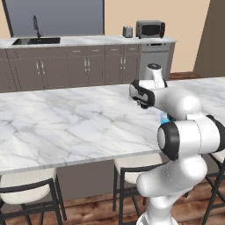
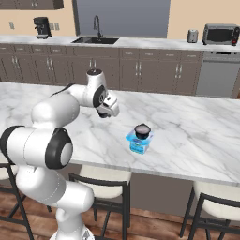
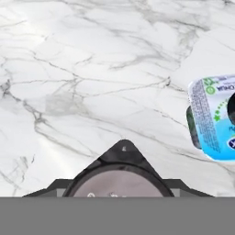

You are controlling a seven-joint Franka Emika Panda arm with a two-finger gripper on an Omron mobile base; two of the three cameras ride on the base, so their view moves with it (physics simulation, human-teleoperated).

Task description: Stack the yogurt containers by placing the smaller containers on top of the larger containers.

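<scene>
My gripper (image 2: 106,113) hangs a little above the marble island, left of a blue-and-white square tub (image 2: 138,144). A dark round yogurt cup (image 2: 142,130) with a dark top sits on that tub. In the hand view a second dark round cup with a greyish top (image 3: 121,181) sits between my fingertips, with the gripper (image 3: 121,189) shut on it. I cannot tell which of the two widths it is. The tub (image 3: 212,118) lies at the right edge of that view. In the left base view my arm hides most of the tub (image 1: 165,117), and the gripper (image 1: 143,104) is beside it.
The marble island top (image 2: 187,117) stretches wide to both sides. Stools (image 2: 101,187) stand under its near edge. Behind are the back counter with a sink (image 2: 95,40), a toaster oven (image 2: 220,33) and a coffee machine (image 2: 42,27).
</scene>
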